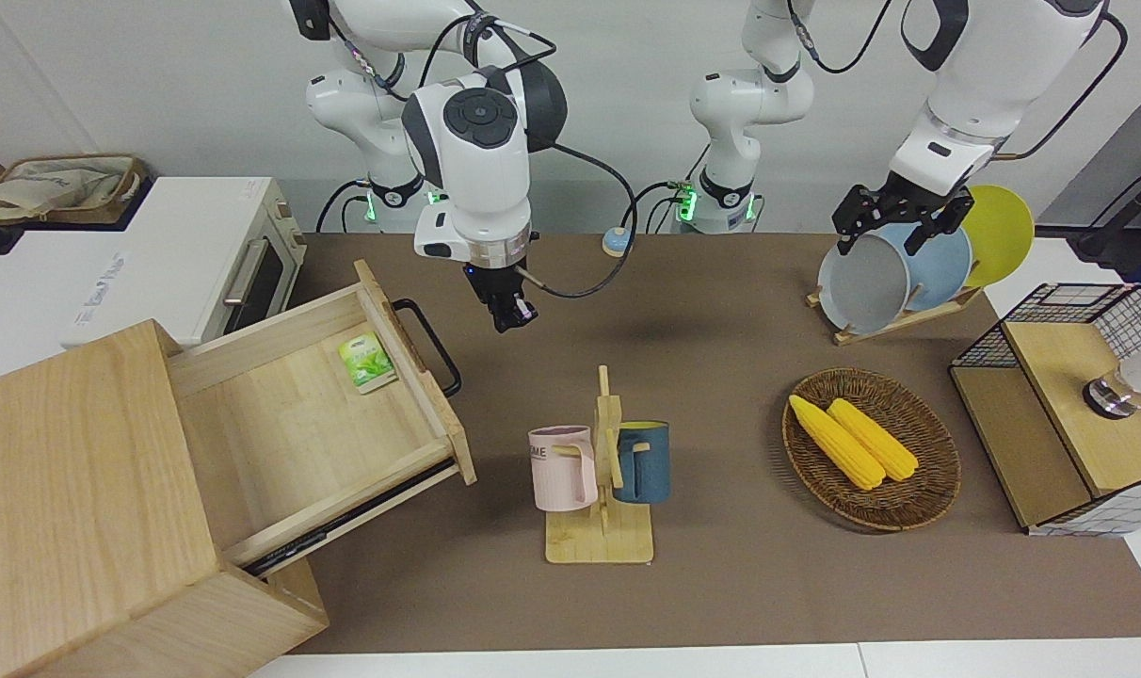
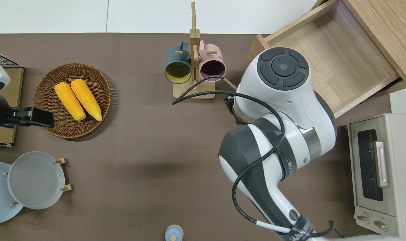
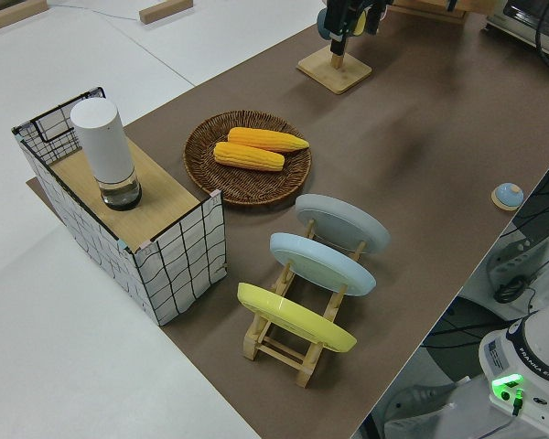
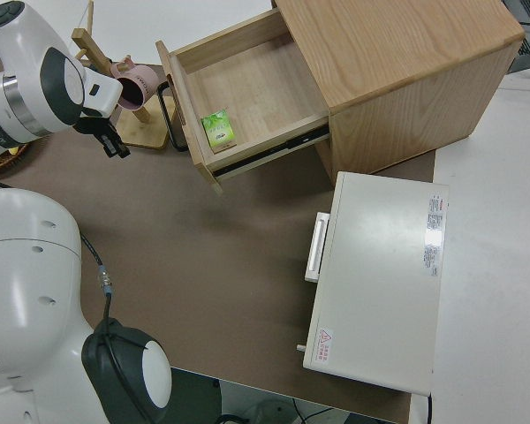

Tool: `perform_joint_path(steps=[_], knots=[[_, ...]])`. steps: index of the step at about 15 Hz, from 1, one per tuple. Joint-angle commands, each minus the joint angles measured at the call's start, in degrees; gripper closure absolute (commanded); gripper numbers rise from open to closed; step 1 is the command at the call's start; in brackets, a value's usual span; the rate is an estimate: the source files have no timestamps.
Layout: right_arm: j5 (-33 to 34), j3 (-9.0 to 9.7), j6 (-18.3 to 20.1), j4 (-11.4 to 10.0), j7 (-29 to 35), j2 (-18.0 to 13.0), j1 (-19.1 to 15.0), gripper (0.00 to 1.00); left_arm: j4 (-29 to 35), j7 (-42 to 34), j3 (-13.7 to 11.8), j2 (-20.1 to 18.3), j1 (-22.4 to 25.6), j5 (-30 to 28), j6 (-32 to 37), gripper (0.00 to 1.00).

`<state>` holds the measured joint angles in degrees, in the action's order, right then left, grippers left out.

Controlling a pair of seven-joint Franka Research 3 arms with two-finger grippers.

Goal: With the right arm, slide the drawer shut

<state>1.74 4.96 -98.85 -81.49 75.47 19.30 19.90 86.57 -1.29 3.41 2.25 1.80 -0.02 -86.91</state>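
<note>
We see the bench (image 1: 721, 311) frontally and from straight overhead; both views share the mug rack (image 1: 601, 471); side cameras cover opposite ends.

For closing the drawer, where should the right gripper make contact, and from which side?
On the drawer front, by the black loop handle, coming from the open-table side. It stands fully open and that flat panel faces the right gripper, so a straight push toward the box should close it.

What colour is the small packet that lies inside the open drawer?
The packet in the drawer is green with a white edge, clearest in the front view.
</note>
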Motion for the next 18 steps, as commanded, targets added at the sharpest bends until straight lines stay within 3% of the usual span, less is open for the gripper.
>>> perform_joint_path(steps=[1,18], knots=[[1.95,0.58,-2.84,-0.52,1.17,0.57,-1.8,1.0,-1.49,-0.56,0.37,0.65,0.22,0.98,1.13,0.01],[3.53,0.67,-4.86,0.36,0.29,3.73,-8.12,1.0,-1.49,-0.56,0.37,0.65,0.22,0.98,1.13,0.01]])
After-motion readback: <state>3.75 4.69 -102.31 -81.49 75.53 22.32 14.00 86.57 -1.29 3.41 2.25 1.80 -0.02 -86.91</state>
